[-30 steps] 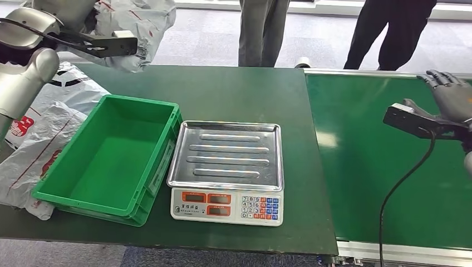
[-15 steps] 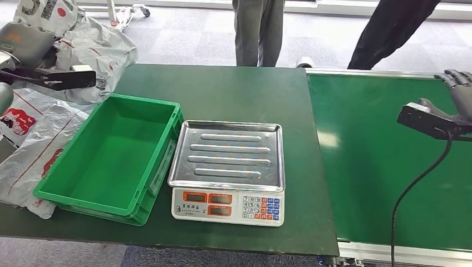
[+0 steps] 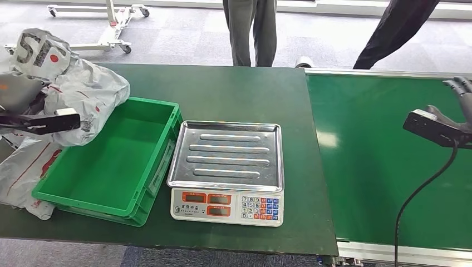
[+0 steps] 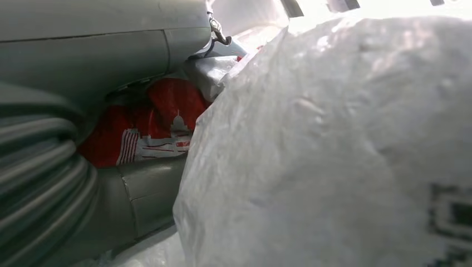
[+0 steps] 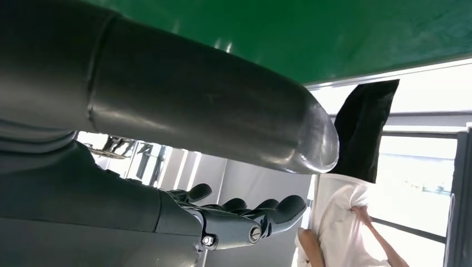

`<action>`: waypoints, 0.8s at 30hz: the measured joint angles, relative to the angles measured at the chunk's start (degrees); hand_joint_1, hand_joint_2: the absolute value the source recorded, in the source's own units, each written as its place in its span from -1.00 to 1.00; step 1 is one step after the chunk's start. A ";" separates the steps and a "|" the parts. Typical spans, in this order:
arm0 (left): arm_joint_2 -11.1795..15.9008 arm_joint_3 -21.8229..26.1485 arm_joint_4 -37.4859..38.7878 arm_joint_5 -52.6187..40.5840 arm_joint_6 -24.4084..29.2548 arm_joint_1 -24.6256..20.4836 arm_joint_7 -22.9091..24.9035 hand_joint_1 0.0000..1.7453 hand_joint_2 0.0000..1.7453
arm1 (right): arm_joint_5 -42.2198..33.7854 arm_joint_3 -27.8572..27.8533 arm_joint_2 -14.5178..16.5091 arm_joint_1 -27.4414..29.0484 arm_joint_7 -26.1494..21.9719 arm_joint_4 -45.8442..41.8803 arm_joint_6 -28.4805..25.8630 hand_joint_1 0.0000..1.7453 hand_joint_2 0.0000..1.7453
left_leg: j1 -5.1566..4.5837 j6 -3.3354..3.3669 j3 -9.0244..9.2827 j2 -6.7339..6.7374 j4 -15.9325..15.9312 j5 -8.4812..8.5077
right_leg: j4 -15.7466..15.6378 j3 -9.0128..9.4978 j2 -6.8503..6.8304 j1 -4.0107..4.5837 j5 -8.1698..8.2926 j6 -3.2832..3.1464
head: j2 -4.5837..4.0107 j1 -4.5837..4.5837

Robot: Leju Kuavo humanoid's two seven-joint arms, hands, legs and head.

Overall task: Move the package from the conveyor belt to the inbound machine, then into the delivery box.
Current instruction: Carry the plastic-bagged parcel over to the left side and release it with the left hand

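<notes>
While the left hand (image 3: 19,94) sits at the far left of the tabletop (image 3: 234,92), the package (image 3: 83,92), a crumpled grey-white plastic mailer bag, bulges up against it and over the far left corner of the green box (image 3: 111,192). From the head view the grey back of the hand is in plain view above the dark camera bar at its wrist, but the fingers cannot be made out there. In the left wrist view the package (image 4: 334,150) crowds close against the hand (image 4: 83,139), with a red and white printed patch wedged between the grey thumb and the ribbed cover; the bag looks gripped, its bulk lying on the far side of the thumb. More grey bags (image 3: 22,167) lie flat on the tabletop just beside the box's left wall. The box itself stands open, and a scale (image 3: 225,172) with a steel tray stands touching or just beside its right wall. Over the green conveyor belt (image 3: 384,161), well apart from the package, the right hand (image 3: 459,103) hangs at the right edge; the right wrist view shows its dark fingers (image 5: 261,214) apart and slightly curled, holding nothing. Two people's legs (image 3: 250,30) stand beyond the tabletop
</notes>
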 joint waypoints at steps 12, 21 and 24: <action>-0.87 13.82 -8.44 -5.55 -1.50 19.03 -2.57 1.00 1.00 | -0.41 -2.99 -0.45 2.18 0.92 -1.60 0.43 -1.00 -1.00 | -0.02 -0.02 -0.01 -0.03 0.02 -0.04 | -0.05 0.00 -0.02 0.01 -0.03 0.03 | 0.00 0.01; -3.83 15.89 -9.35 -8.05 -3.10 23.27 -4.70 -0.58 1.00 | 0.81 -3.08 0.16 0.84 0.15 -1.76 1.62 -1.00 -1.00 | -0.02 -0.02 -0.02 -0.05 -0.01 -0.04 | -0.05 0.00 -0.02 0.00 -0.03 0.03 | 0.00 0.00; -5.16 15.18 -8.79 -8.99 -3.11 23.50 -5.04 -0.66 1.00 | 0.49 -2.25 0.38 -0.74 -0.07 -1.52 2.28 -1.00 -1.00 | -0.02 -0.02 -0.01 -0.08 0.00 -0.04 | -0.05 0.02 -0.06 0.01 -0.03 0.03 | 0.00 0.01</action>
